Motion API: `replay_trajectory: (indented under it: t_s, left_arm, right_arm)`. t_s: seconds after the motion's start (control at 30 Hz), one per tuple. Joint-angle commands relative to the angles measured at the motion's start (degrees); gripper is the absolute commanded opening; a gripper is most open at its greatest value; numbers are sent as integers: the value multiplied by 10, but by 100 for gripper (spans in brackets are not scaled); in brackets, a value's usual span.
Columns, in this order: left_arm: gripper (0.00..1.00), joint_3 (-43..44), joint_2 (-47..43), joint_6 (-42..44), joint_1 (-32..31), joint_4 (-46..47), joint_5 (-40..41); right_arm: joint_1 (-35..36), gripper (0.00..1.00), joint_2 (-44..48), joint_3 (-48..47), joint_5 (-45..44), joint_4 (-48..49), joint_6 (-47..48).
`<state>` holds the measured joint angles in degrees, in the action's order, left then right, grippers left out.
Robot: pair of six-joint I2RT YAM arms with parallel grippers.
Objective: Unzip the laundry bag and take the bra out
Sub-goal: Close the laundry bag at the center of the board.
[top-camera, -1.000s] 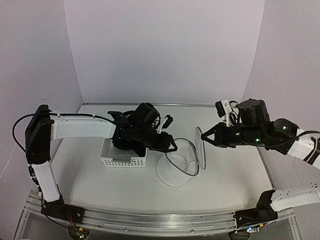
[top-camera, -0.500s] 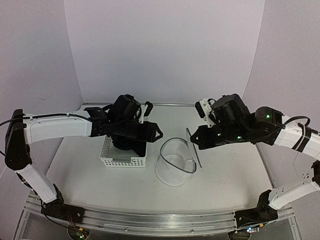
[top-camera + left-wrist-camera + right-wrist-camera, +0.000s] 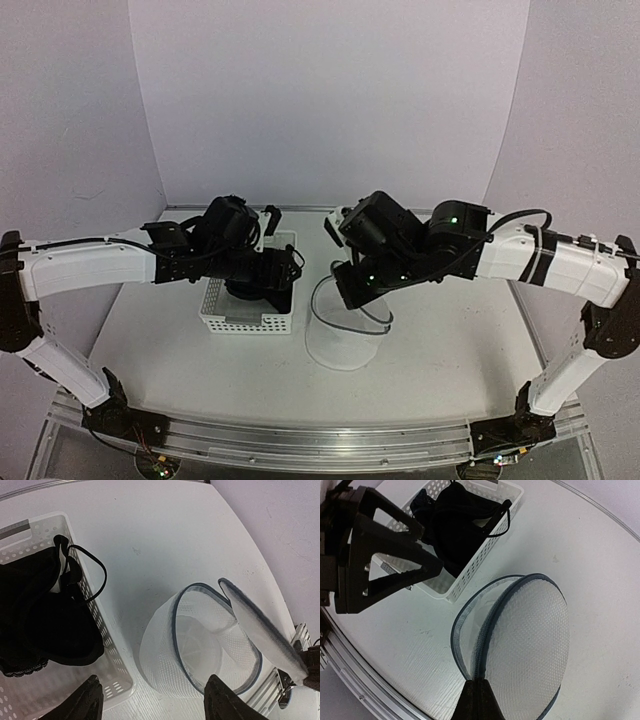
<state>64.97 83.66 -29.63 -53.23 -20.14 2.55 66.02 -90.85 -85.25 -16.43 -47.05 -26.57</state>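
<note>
The laundry bag (image 3: 345, 340) stands open on the table, a white mesh cylinder with a dark rim; it also shows in the left wrist view (image 3: 200, 650). Its round lid (image 3: 532, 635) hangs by one edge. My right gripper (image 3: 480, 700) is shut on the lid's zipper edge and holds it tilted over the bag's mouth (image 3: 347, 292). The black bra (image 3: 45, 615) lies in the white basket (image 3: 117, 680), one strap over the wall; it also shows in the right wrist view (image 3: 457, 530). My left gripper (image 3: 157, 702) is open and empty, above the basket's right end (image 3: 288, 265).
The white perforated basket (image 3: 215, 318) sits just left of the bag, almost touching it. The two grippers are close together over the middle of the table. A metal rail (image 3: 300, 445) runs along the near edge.
My right gripper has swung left with the lid, from right of the bag to over its mouth. My left arm has drawn back left, from the bag to above the basket.
</note>
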Motion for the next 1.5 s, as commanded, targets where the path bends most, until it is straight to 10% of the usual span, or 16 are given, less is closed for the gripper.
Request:
replay_trajectory:
  t_s: [0.0,1.47]
  left_arm:
    - [69,-17,-43,8,6,3,31]
    - [66,-76,-17,-9,0,70,-113]
  right_arm:
    - [33,0,-32,-43,-28,-24,32]
    - [118,3,-242,82,-11,185,30]
